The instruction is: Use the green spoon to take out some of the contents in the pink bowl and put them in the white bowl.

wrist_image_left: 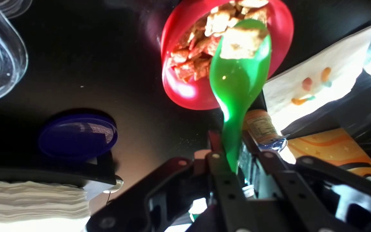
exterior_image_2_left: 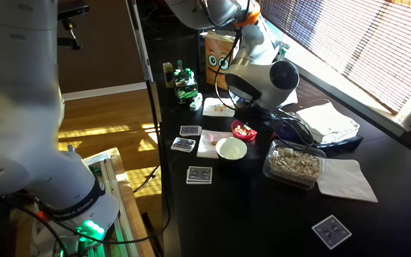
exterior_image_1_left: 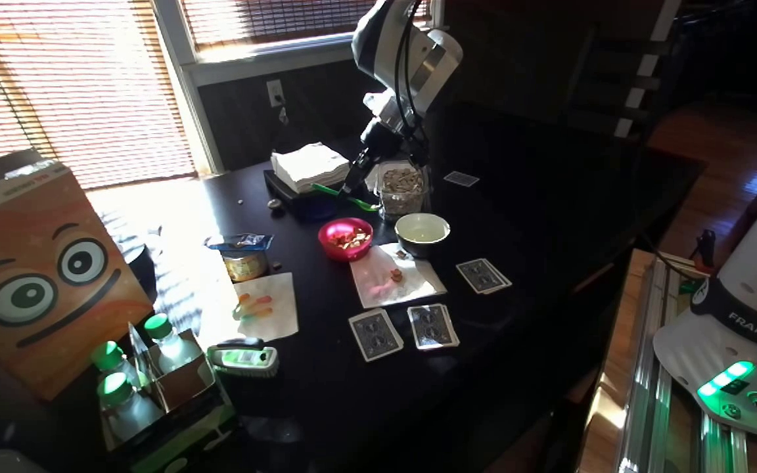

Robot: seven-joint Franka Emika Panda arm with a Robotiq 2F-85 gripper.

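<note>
My gripper (wrist_image_left: 227, 145) is shut on the handle of the green spoon (wrist_image_left: 237, 83). The spoon's head points away from the fingers and carries a pale chunk (wrist_image_left: 242, 43). In the wrist view the head overlaps the pink bowl (wrist_image_left: 201, 98), which holds pale and reddish pieces. In an exterior view the gripper (exterior_image_1_left: 345, 190) holds the spoon (exterior_image_1_left: 367, 206) above the table, behind the pink bowl (exterior_image_1_left: 334, 251). The white bowl (exterior_image_1_left: 422, 230) stands beside the pink bowl; it also shows here (exterior_image_2_left: 231, 149), and is out of the wrist view. The arm hides the gripper in an exterior view.
A clear container of seeds (exterior_image_1_left: 401, 187) stands close behind the white bowl. A napkin stack (exterior_image_1_left: 309, 167) and a blue lid (wrist_image_left: 77, 135) lie near the gripper. A napkin (exterior_image_1_left: 391, 289), card stacks (exterior_image_1_left: 432, 326) and a can (exterior_image_1_left: 245, 266) are around the bowls.
</note>
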